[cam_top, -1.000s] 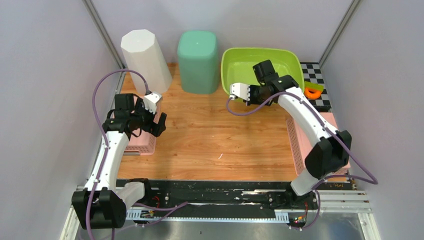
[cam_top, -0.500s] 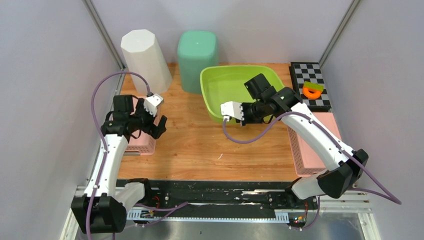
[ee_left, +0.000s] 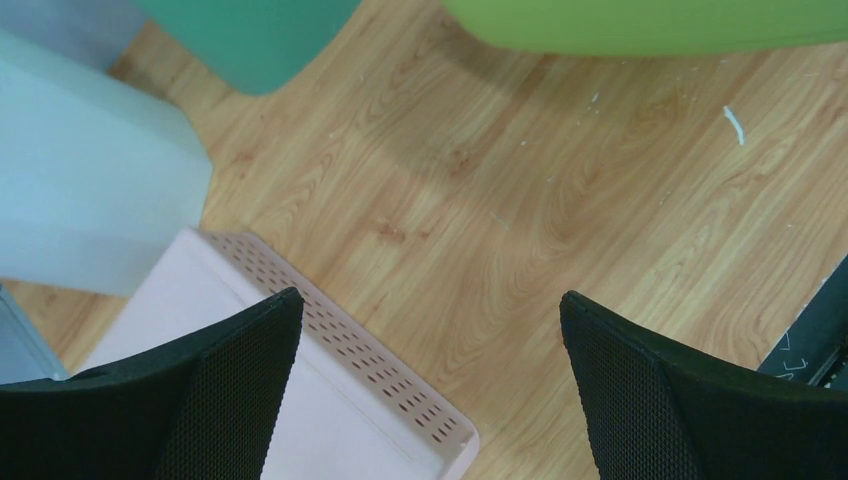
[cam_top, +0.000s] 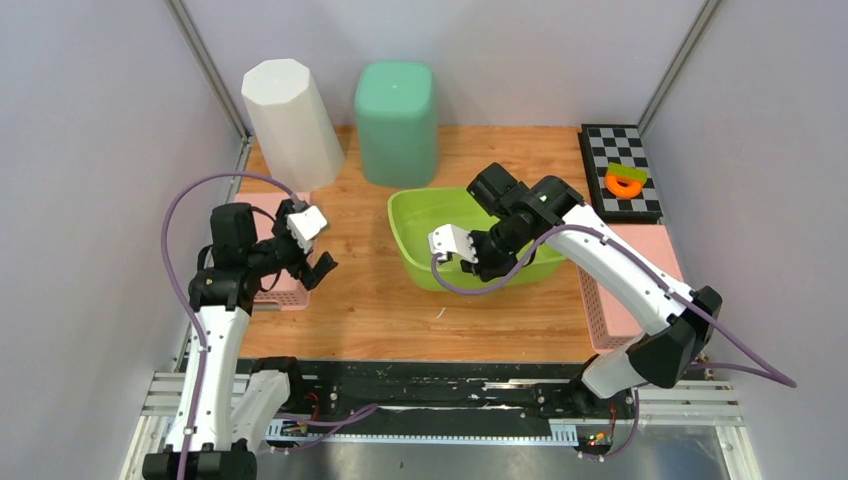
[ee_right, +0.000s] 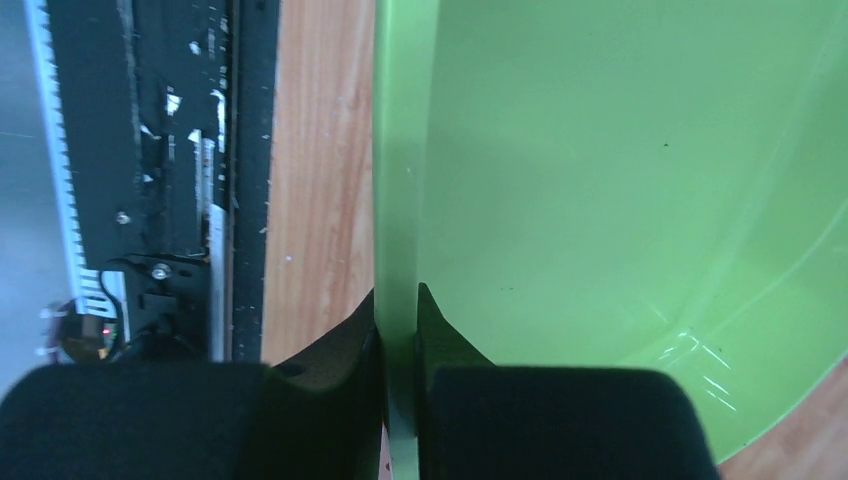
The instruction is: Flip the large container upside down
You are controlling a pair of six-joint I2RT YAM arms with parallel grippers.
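Over the last second the lime-green plastic tub [cam_top: 420, 225] has been carried off the back-right corner, away from the checkered mat [cam_top: 610, 150], to mid wooden table [cam_top: 370, 300]. It is now held upright off the table, mouth up, just in front of the arms. The right gripper [ee_right: 398, 320] is pinched narrow on the tub's near rim, one finger inside the wall and one outside. The left gripper [ee_left: 428, 305] stands wide and holds nothing, above the pink perforated basket [ee_left: 330, 400]. Judgement: repositioning is still under way and there is room to tip the tub, but the flip is not yet begun.
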